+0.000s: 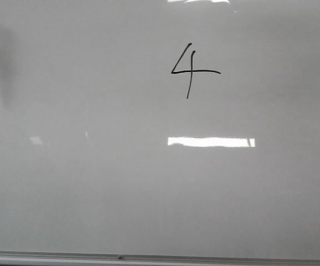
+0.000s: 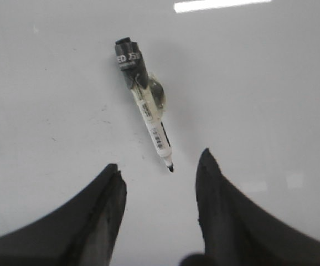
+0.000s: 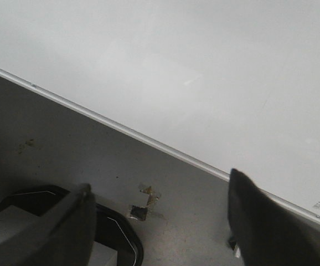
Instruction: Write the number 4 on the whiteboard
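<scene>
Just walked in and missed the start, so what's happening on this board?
A black number 4 is already drawn on the whiteboard. The marker lies uncapped on the board, nothing gripping it; the left pincer hangs open just short of its tip. The right pincer is open too, holding nothing, off the board's metal edge above a grey surface.

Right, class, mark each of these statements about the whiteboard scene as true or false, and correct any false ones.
1. A black number 4 is drawn on the whiteboard. True.
2. The left gripper is shut on the marker. False: its jaws are open and the marker lies on the board beyond them.
3. The marker is uncapped, its tip bare. True.
4. The right gripper holds an eraser. False: it is open and empty, over the board's metal edge.
5. The 4 is closed at the top. False: it is open-topped.
</scene>
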Controlling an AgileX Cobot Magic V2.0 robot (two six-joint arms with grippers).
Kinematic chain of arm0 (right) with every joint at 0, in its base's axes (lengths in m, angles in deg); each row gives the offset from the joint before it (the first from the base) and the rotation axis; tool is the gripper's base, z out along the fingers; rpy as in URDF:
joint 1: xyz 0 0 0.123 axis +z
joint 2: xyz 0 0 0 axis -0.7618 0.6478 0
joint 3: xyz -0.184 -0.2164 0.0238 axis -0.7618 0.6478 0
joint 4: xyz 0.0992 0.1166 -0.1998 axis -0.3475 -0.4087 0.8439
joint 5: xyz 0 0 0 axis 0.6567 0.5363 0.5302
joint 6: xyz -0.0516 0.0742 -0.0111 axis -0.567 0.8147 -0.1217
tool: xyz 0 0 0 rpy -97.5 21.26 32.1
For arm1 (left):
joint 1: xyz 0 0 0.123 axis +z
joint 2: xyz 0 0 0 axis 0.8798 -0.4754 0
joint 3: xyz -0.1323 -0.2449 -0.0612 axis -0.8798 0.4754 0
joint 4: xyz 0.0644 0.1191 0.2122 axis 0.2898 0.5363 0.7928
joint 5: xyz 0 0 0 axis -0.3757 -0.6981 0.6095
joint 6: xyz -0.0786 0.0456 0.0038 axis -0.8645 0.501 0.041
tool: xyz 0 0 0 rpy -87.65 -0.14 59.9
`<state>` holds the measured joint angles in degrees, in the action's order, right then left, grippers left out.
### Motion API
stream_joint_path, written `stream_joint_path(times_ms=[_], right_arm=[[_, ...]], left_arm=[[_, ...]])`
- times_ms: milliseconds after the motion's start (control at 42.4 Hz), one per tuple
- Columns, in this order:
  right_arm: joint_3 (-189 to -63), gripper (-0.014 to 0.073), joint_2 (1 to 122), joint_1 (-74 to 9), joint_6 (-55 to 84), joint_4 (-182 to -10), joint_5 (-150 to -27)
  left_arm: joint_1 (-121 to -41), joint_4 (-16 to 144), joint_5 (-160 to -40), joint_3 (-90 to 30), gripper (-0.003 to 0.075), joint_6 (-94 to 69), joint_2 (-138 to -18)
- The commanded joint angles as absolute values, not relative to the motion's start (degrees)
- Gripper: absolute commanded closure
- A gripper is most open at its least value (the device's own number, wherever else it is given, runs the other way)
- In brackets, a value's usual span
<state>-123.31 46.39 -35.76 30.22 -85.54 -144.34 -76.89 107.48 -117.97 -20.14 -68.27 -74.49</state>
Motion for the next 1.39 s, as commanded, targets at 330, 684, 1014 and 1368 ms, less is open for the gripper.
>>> stream_joint_path(times_ms=[330, 684, 1014, 1368], right_arm=[[-125.1, 0.0067, 34.4, -36.2, 34.8, -84.8, -144.8], [-125.1, 0.0219, 32.0, -36.2, 34.7, -84.8, -144.3], [-125.1, 0.0660, 32.0, -36.2, 34.7, -84.8, -144.1], [-125.1, 0.0663, 32.0, -36.2, 34.7, -84.8, -144.3]], left_arm=[[-98.0, 105.0, -134.9, -27.9, 0.0417, -68.1, -61.6], [-99.8, 103.9, -136.1, -27.9, 0.0454, -68.1, -58.6], [-99.8, 103.5, -135.7, -27.9, 0.0741, -64.8, -58.6], [-99.8, 103.5, -135.6, -27.9, 0.0741, -64.8, -58.6]])
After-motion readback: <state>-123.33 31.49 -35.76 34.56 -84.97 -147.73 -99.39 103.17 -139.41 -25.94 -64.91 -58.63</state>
